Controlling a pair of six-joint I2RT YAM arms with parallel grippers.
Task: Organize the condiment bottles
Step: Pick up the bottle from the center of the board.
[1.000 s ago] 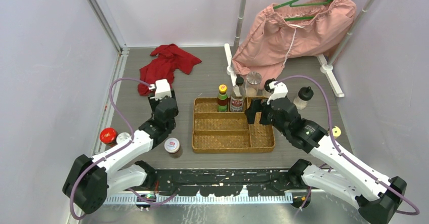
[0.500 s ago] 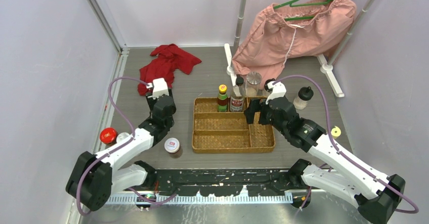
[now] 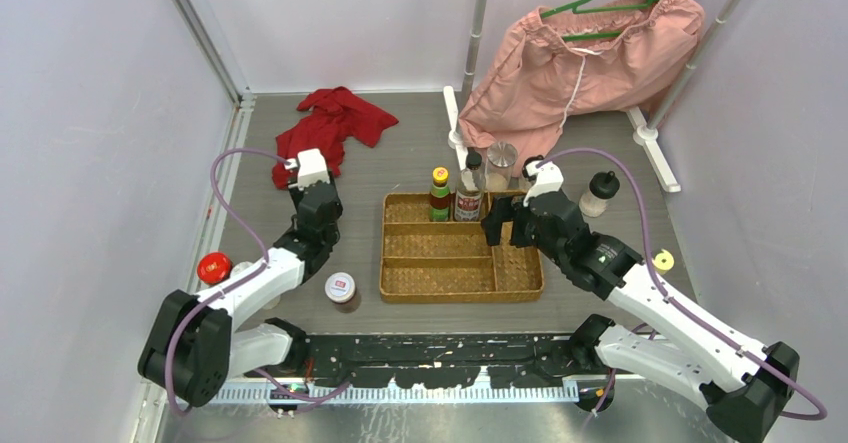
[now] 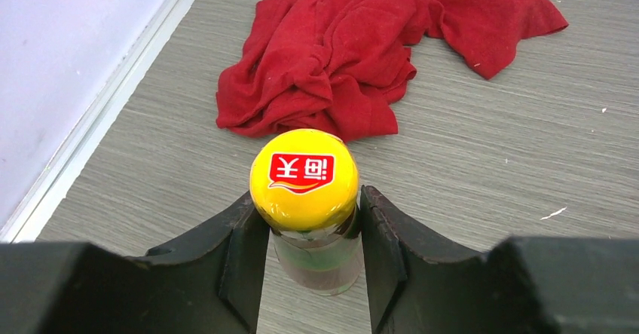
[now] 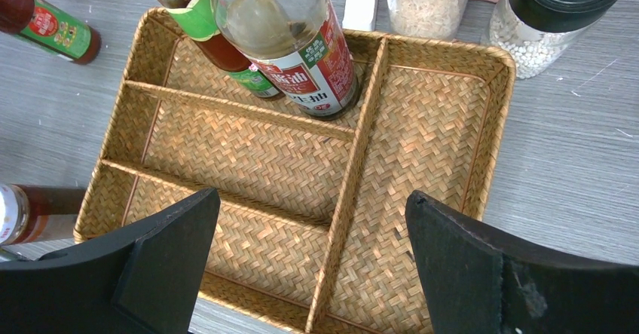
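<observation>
gripping a glass sauce bottle [image 4: 304,176] below its glossy, domed yellow cap with a red logo, the left claw [image 4: 309,202] is clenched on it. the bottle stands upright on the grey wood-grain bench [image 4: 490,160], toward the left edge, just in front of a crumpled red cloth [image 4: 362,47]. the right claw [image 5: 310,198] hangs released, spread wide above a woven wicker tray [image 5: 503,66] at mid-bench. in the tray's far compartment stand a tall clear bottle [image 5: 290,40] and a green-labelled bottle [image 5: 218,40]. a black-lidded shaker [image 5: 542,25] of white grains stands just past its far right corner.
</observation>
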